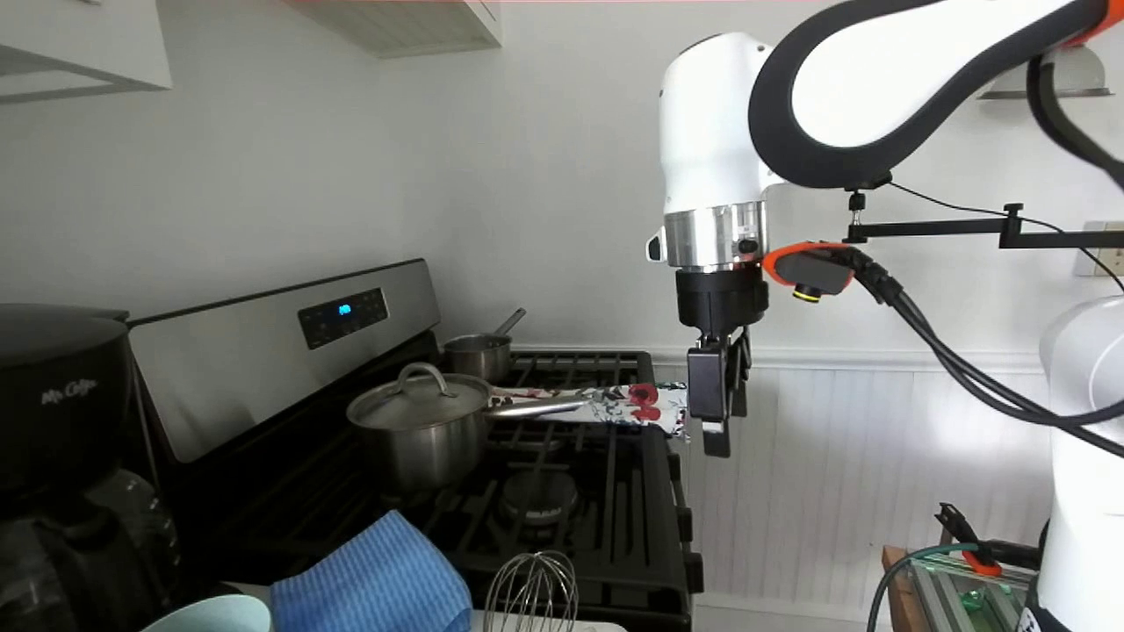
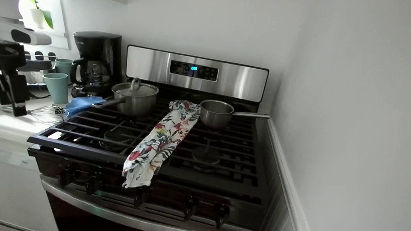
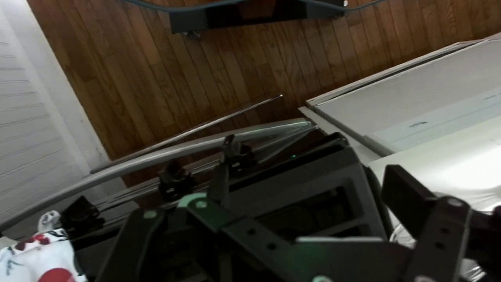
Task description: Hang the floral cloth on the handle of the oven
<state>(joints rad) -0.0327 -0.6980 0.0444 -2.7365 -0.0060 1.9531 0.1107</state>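
The floral cloth [image 2: 162,145] lies lengthwise on the grates of the black oven [image 2: 241,82], between two pots. Its near end hangs a little over the front edge, above the knobs. In another exterior view the cloth [image 1: 645,405] is partly behind a pot handle. The wrist view shows only its end [image 3: 43,254] at the lower left. The silver oven handle [image 2: 128,220] runs bare across the front, and it also shows in the wrist view [image 3: 188,145]. My gripper [image 1: 716,434] is open and empty, pointing down near the stove's front edge, apart from the cloth; it also shows in the wrist view [image 3: 313,184].
A lidded pot [image 2: 136,100] and a small saucepan [image 2: 215,114] stand on the grates. A blue folded cloth [image 1: 378,579], a whisk [image 1: 531,588] and a coffee maker [image 2: 96,62] are on the counter side. A wall [image 2: 347,118] borders the stove's opposite side.
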